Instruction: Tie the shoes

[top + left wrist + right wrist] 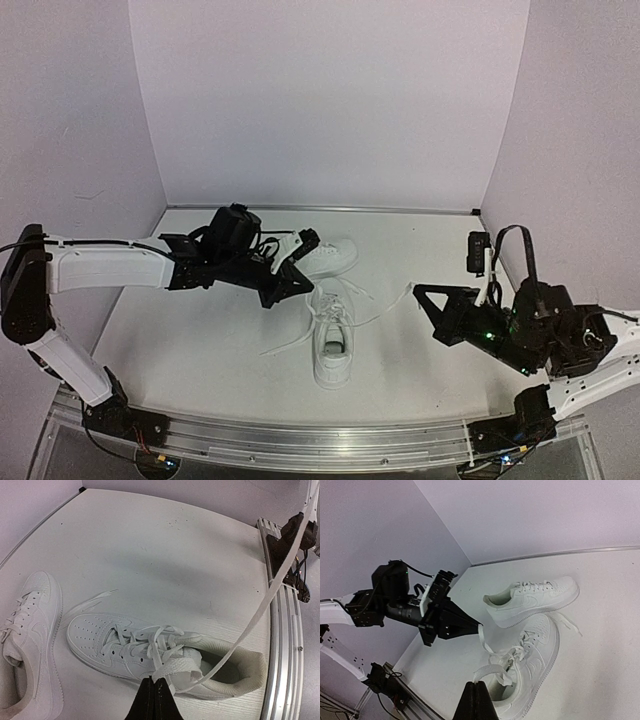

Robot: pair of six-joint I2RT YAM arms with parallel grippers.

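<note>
In the middle of the pale counter (180,350) stand two white low-top leather-look sneakers (335,258). The left hand (478,627) is pinched closed on a long white lace (176,668) of the nearer sneaker (333,350); the right hand (422,292) grips its other lace end (248,625).

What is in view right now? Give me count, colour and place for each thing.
near shoe: one, white, mid-table, heel toward the rail
far shoe: one, white, just behind the near shoe, lying crosswise
laces: white, on the near shoe, untied, one strand pulled toward each arm
table: one, white
walls: three, pale lilac, around the table
rail: one, silver, along the near edge
left fingers: black, shut on a lace over the near shoe
right fingers: black, shut on a lace at the right of the shoes
</note>
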